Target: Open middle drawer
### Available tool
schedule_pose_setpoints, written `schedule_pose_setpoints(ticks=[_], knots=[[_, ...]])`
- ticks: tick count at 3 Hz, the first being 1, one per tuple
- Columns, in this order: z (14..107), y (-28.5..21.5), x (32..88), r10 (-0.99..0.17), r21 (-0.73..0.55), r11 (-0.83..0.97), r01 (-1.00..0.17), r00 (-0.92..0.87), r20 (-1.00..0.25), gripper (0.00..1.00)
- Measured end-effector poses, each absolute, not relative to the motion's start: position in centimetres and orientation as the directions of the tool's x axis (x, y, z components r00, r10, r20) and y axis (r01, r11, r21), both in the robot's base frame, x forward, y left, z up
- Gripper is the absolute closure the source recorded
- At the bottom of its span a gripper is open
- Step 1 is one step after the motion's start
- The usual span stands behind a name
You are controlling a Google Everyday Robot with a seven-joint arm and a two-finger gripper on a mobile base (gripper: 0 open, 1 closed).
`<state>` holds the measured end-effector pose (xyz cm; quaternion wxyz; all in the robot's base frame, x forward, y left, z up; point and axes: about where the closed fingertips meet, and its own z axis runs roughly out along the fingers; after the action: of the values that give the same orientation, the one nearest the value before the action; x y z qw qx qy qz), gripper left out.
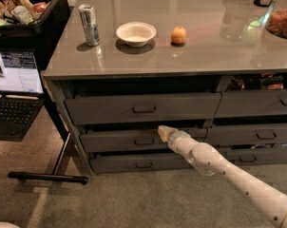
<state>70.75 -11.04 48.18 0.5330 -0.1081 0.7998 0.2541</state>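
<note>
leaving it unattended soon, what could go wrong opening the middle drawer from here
The cream gripper sits at the top edge of the wide dark grey middle drawer, right of its small loop handle, so a pull may slip off. It is close to the narrower grey drawer alongside and could snag that instead.

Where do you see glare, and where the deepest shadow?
Camera view: glare streaks the glossy countertop beyond the bowl and can; deepest shadow fills the recess above the top drawer; the pale claw stands out against the dim middle drawer, beside its handle.
</note>
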Motion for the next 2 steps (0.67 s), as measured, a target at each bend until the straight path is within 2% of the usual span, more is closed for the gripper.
schedule_pose_setpoints(ticks=[2], knots=[[46.3,-10.6,75.0,0.096,0.265,0.884,-0.385,-0.406,-0.909,1.00]])
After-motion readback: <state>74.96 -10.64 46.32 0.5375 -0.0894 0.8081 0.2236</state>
